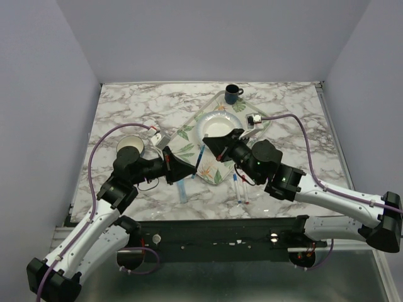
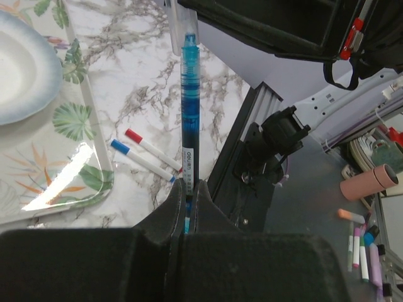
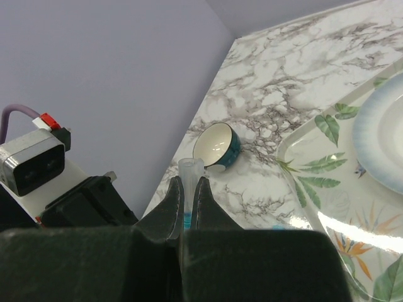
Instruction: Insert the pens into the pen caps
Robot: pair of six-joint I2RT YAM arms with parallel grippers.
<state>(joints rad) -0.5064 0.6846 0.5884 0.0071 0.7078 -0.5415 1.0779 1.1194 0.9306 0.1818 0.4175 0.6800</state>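
My left gripper (image 2: 189,184) is shut on a light-blue pen (image 2: 189,94) that points away from it. My right gripper (image 3: 187,179) is shut on a clear pen cap (image 3: 191,168) with a blue end, its open mouth facing outward. In the left wrist view the pen's tip overlaps the cap (image 2: 178,28); I cannot tell whether they touch. Seen from above, the left gripper (image 1: 182,170) and right gripper (image 1: 212,145) face each other over the tray's near corner. Two white markers, one red-ended (image 2: 151,146) and one blue-ended (image 2: 140,158), lie on the marble.
A leaf-patterned tray (image 1: 189,135) carries a white plate (image 1: 217,128). Behind it stands a dark mug (image 1: 233,94), and a teal bowl (image 1: 130,146) sits left of the tray. A pale blue stick (image 1: 181,189) lies near the front edge. The two markers (image 1: 240,187) lie beside the right arm.
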